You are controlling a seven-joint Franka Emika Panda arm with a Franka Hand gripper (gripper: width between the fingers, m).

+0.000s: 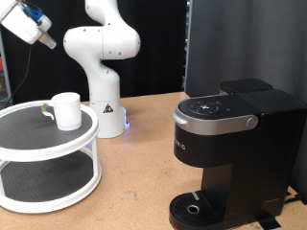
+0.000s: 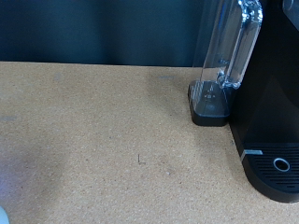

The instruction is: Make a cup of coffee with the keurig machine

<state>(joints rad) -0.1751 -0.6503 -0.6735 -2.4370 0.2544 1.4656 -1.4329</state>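
Two camera views showed a brown cork-textured tabletop (image 1: 144, 144). In the exterior view, the white robot arm (image 1: 101, 57) stood at the back of the tabletop, its base lit with a faint blue glow. The end effector (image 1: 43, 38) hung high in that view's top left corner, well apart from everything below; whether its fingers were wide or narrow could not be told, and nothing showed between them. On the exterior view's left sat a white round two-tier stand (image 1: 48, 158). The small plain white cylindrical cup (image 1: 66, 110) stood upright on the stand's upper tier, with a green mark beside it on its handle side. On the exterior view's right stood the large boxy matte-black keurig machine (image 1: 230, 153), its silver-grey lid handle closed down and its round drip tray bare at the bottom. The wrist view showed the machine's clear water tank (image 2: 229, 56) and part of the drip tray, with bare tabletop alongside.
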